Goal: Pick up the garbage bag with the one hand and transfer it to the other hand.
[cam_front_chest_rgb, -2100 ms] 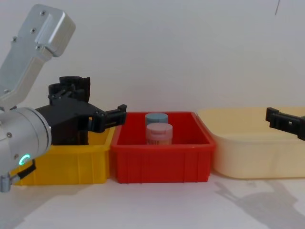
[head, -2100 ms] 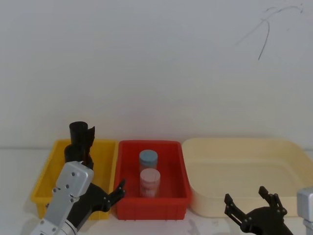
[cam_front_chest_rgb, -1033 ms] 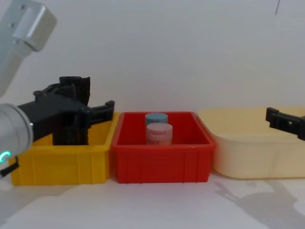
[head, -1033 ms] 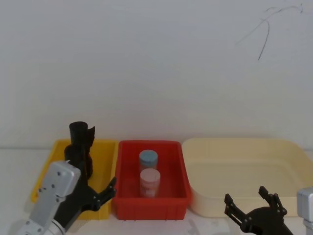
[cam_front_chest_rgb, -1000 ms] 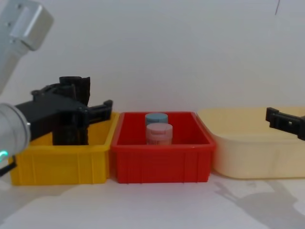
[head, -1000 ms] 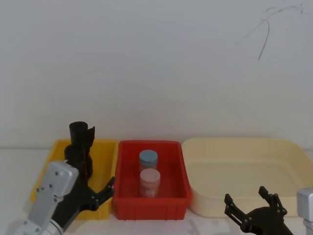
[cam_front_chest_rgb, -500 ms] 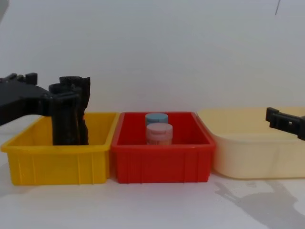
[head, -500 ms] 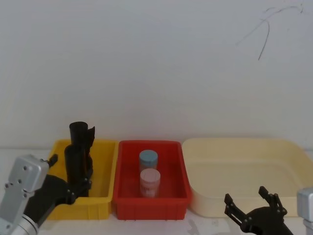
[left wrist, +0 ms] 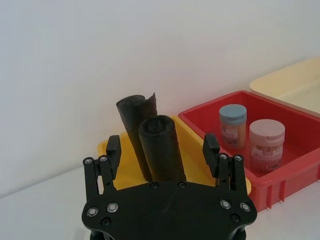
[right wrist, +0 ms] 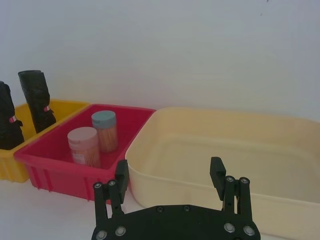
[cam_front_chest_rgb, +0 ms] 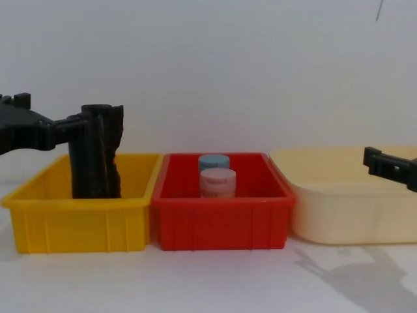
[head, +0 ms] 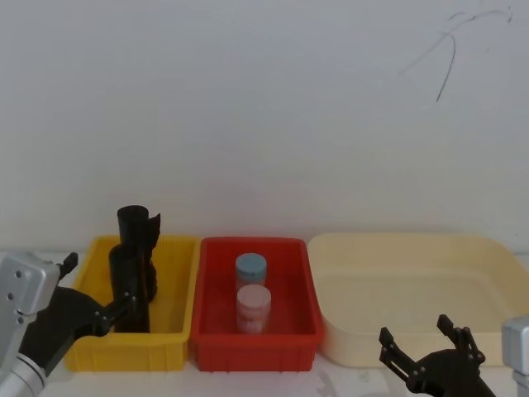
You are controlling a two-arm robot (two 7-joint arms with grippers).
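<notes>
**Left gripper open at the front roll in the yellow bin**

Left gripper (left wrist: pixel 161 150): spread wide, holding nothing, low at the robot's left by the left front corner of the yellow bin (head: pixel 183 281). In the left wrist view, one black finger (left wrist: pixel 112 152) to either side of the garbage bag (left wrist: pixel 160 157), with a clear gap on both sides. In the head view, the inner fingertip just beside the foot of the roll; cannot tell whether touching. In the chest view, reaching in from the left edge at the height of the roll's top.

Garbage bag: a tall black cylinder of crinkly plastic, tightly wound, matte, with the coil's hollow showing at the top end. Upright inside the yellow bin, toward its front, the top well above the rim. On its side, in the right wrist view, a small pinkish-red mark.

Just behind it, close enough to look joined, a second roll (left wrist: pixel 132 125): same black crinkle, slightly tilted, with a loose flap sticking up at the top edge and a small red mark of its own.

Farther right, wall against wall with the yellow bin, a red bin (head: pixel 252 351) with two jars in line: pink-lidded jar (head: pixel 254 306) in front, blue-lidded jar (head: pixel 250 269) behind. Next to that, a large cream tub (head: pixel 413 281), all on a white table (cam_front_chest_rgb: pixel 215 280).

Right gripper (head: pixel 421 335): parked low before the cream tub, fingers spread wide, holding nothing, well apart from both rolls.
</notes>
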